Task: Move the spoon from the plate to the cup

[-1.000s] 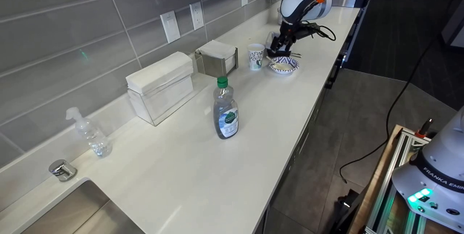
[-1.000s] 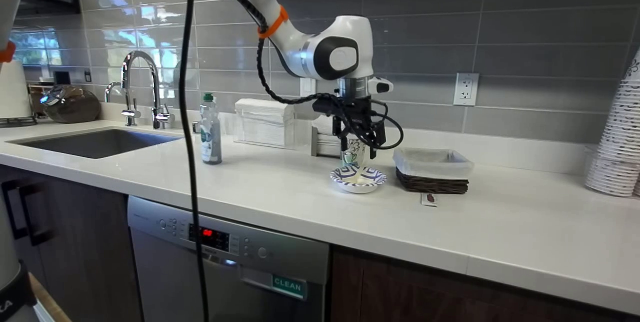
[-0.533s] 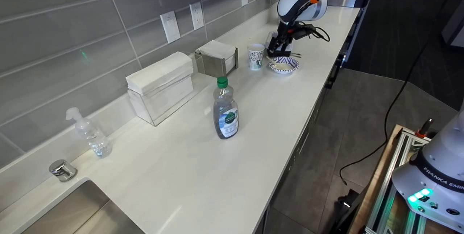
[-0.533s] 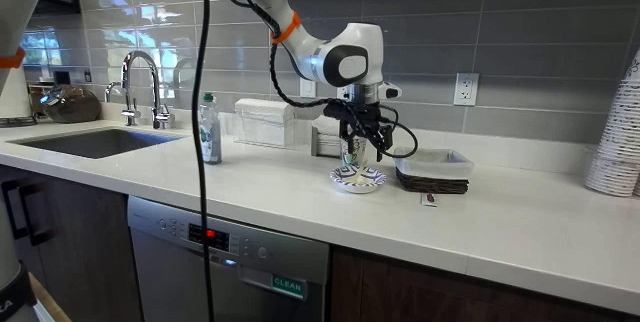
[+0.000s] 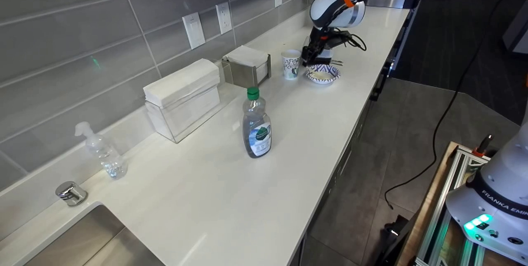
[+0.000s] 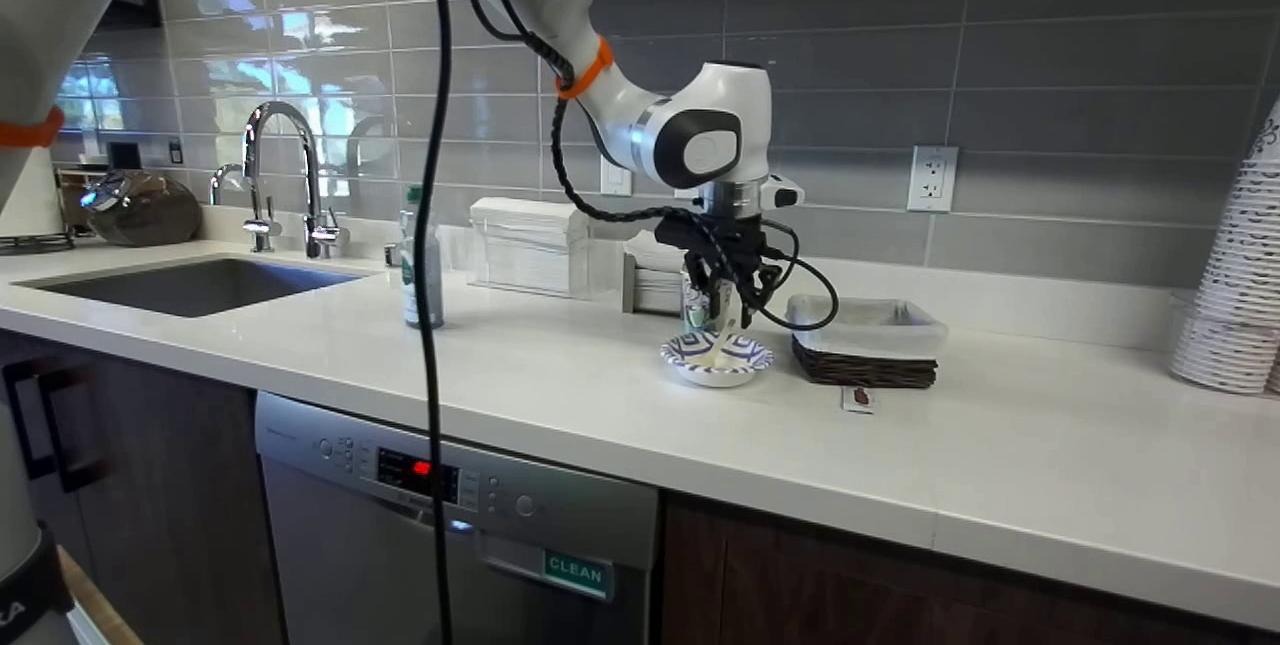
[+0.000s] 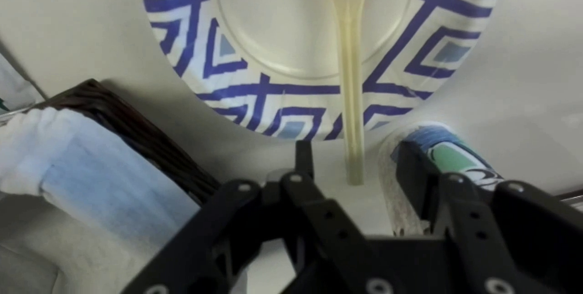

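The grasp seems in hand: half-open, empty jaws flank the spoon [image 7: 350, 66], its handle jutting from the plate [image 7: 294, 127] toward the back edge of the table [image 5: 231, 191]; closing should continue.

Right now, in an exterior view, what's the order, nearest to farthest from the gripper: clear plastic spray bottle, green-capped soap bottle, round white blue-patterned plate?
1. Plate, close by, upper right.
2. Soap bottle, mid-picture.
3. Spray bottle, far left.

Shows violet-blue diamonds on the white paper bowl [image 7: 282, 43], cream on the plastic spoon [image 7: 351, 57], black scrolls and green on the paper cup [image 5: 291, 66] toward the back edge of the countertop [image 5: 231, 191].
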`<state>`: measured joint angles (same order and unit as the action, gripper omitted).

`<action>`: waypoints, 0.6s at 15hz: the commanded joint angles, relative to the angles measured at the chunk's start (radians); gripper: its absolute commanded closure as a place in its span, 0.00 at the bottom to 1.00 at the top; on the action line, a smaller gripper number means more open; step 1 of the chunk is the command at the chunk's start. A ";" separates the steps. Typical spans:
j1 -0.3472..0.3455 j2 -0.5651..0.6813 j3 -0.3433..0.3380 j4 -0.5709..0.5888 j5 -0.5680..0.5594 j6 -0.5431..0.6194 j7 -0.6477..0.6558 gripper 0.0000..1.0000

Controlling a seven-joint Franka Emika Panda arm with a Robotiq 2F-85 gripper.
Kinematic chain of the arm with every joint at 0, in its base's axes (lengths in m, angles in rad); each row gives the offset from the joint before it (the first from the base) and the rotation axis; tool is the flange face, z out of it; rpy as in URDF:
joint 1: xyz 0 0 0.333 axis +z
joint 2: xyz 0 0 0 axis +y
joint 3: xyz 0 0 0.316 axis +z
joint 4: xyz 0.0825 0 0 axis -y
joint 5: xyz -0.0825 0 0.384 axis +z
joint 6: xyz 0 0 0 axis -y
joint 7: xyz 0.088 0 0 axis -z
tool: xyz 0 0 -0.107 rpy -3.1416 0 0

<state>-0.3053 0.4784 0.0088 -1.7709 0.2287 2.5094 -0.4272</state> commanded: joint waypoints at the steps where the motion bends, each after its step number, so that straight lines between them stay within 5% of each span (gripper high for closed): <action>1: -0.020 0.035 0.030 0.027 0.032 0.043 -0.041 0.44; 9: -0.038 0.060 0.055 0.034 0.035 0.059 -0.046 0.60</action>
<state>-0.3236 0.5163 0.0428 -1.7536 0.2363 2.5534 -0.4433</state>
